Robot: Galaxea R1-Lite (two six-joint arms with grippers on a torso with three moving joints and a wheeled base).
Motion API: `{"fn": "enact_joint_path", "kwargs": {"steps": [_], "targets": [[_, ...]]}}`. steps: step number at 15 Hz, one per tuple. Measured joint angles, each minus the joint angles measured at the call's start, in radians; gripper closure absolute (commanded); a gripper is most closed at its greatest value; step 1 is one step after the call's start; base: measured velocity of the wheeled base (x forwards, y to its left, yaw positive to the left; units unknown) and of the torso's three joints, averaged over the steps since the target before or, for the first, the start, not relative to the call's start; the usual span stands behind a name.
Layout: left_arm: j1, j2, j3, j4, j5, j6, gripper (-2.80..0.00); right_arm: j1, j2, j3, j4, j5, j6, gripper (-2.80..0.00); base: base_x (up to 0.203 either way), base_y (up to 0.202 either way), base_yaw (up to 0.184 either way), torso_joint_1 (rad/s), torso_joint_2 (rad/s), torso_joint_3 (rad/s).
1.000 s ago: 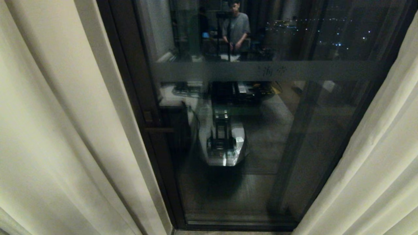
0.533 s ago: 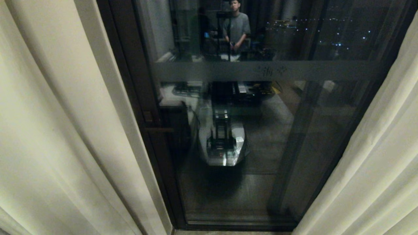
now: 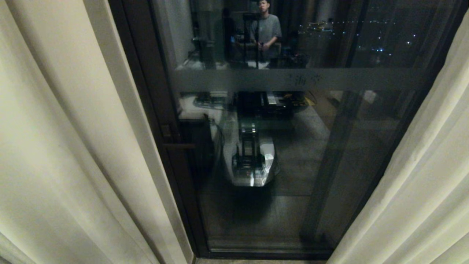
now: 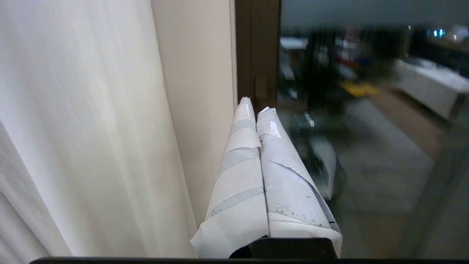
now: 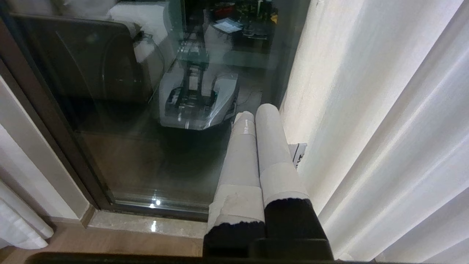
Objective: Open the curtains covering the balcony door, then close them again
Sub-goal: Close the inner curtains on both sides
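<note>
Curtains hang parted just beside my grippers, left panel [image 4: 91,121] by my left gripper [image 4: 256,104], right panel [image 5: 384,121] by my right gripper [image 5: 256,112], both pressed together and holding nothing. Beyond them the balcony door [image 3: 293,154] shows bare, so I judge opening done and closing left.

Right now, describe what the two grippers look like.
The left gripper has two long tapering fingers wrapped in pale grey-white tape, with overlapping strips, a tear and small dark specks. The right gripper has two rounder, blunt-tipped fingers in beige-grey tape, bare black near the base. No cables or markings show on either.
</note>
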State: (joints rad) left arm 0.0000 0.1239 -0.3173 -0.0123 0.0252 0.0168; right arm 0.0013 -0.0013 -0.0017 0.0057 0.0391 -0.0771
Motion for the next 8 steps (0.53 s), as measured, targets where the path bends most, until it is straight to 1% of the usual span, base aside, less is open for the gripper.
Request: {"fn": "enact_joint_path", "kwargs": {"steps": [2, 4, 6, 8], "targets": [[0.0, 0.13, -0.107, -0.028, 0.021, -0.006, 0.0, 0.0, 0.0, 0.0, 0.0, 0.0, 0.0, 0.0, 0.0, 0.0, 0.0, 0.0, 0.0, 0.0], [0.001, 0.28, -0.206, -0.089, 0.043, -0.012, 0.0, 0.0, 0.0, 0.0, 0.0, 0.0, 0.0, 0.0, 0.0, 0.0, 0.0, 0.0, 0.0, 0.0], [0.007, 0.452, -0.307, -0.191, 0.088, -0.014, 0.0, 0.0, 0.0, 0.0, 0.0, 0.0, 0.0, 0.0, 0.0, 0.0, 0.0, 0.0, 0.0, 0.0], [0.033, 0.606, -0.401, -0.306, 0.153, -0.011, 0.0, 0.0, 0.0, 0.0, 0.0, 0.0, 0.0, 0.0, 0.0, 0.0, 0.0, 0.0, 0.0, 0.0]]}}
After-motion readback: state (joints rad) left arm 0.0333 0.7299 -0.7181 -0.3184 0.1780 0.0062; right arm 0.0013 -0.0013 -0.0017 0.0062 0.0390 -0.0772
